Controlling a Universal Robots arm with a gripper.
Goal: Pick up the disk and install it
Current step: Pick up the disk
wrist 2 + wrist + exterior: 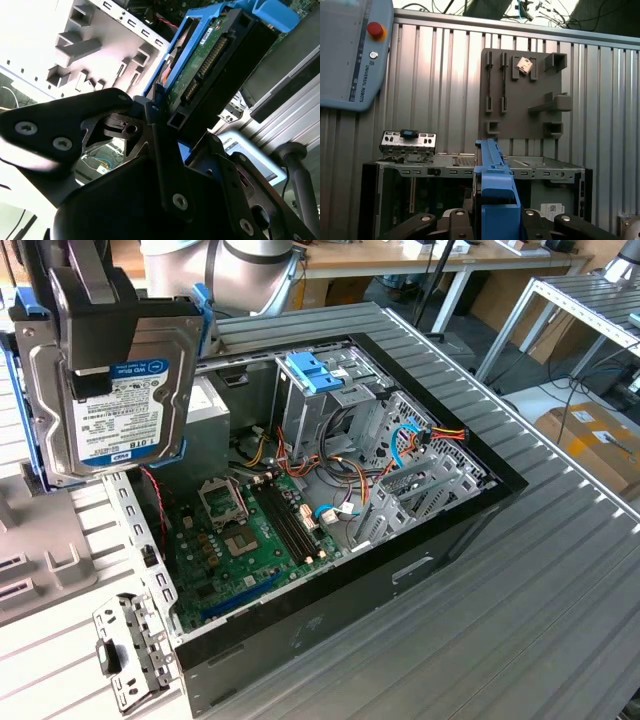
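Hanging in the air at the exterior view's upper left, the disk is carried by the gripper, whose fingers are clamped on its two broad faces; one dark finger lies over the labelled side, the other is behind it. The disk stands on edge, label toward the exterior camera, with its bright blue rails running down both long sides. That grip on the faces leaves the rails free, which I judge to be the point, since a rail covered by a finger could not slide into a bay.

The disk is outside the open computer case, above the case's corner at the exterior view's left and well apart from the drive cage at the far side, which is topped by a pale blue bracket. The motherboard lies exposed on the case floor; the case rests on a ribbed metal table.

In the first wrist view the blue rail points toward the case opening — picking up looks done, installing not.
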